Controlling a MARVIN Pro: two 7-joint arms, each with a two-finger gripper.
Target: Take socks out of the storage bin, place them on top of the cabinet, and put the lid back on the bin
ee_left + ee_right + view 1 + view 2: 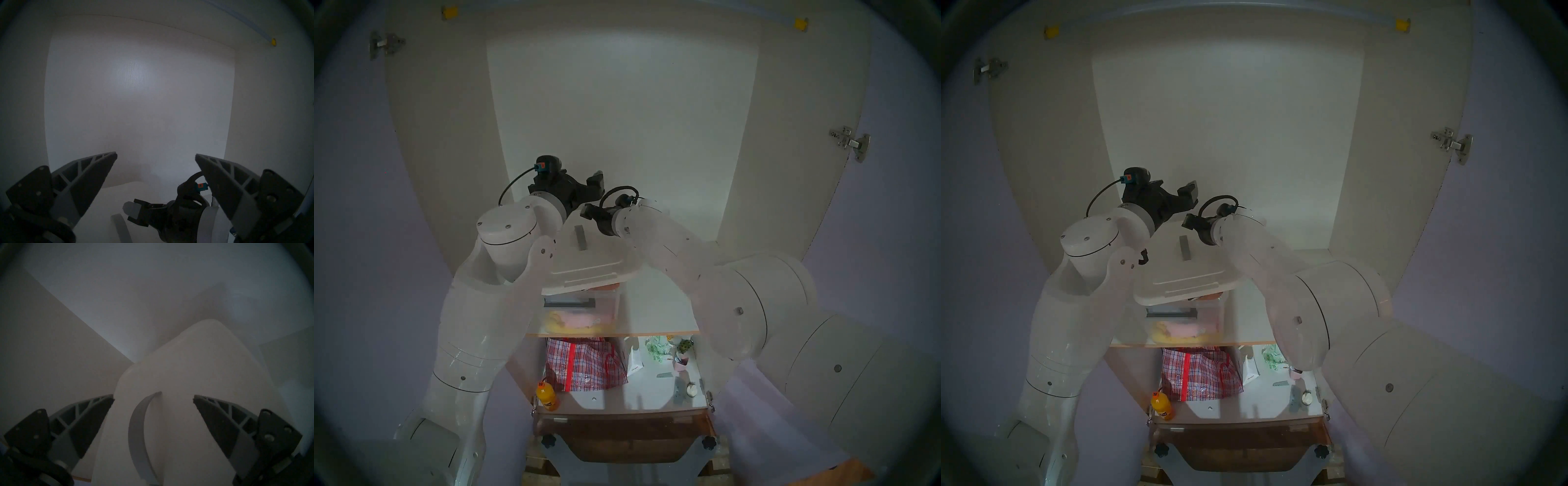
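**Inside the cabinet: lid askew over the bin, both grippers spread**

On the left of the head view, the left gripper (585,190) hovers above the far end of the lid (585,261), its fingers (95,176) spread wide and empty, facing the cabinet (619,118) back panel. Its lower finger is hidden behind the wrist body in the head views. At centre, the milky-white lid lies tilted over the storage bin (605,305), covering most of the rim; a gap shows at the near right corner. Its grey handle (580,237) runs lengthwise along the raised panel. Only the bin's clear front wall and grey bar handle are visible, with pink and yellow fabric blurred behind the plastic; whether socks remain inside cannot be told. To the right, the right gripper (153,399) is held just above the lid, fingers (219,419) wide apart on either side of the arched handle, not touching it. Dim light blurs both wrist views. The bin stands on the white shelf board (656,312).
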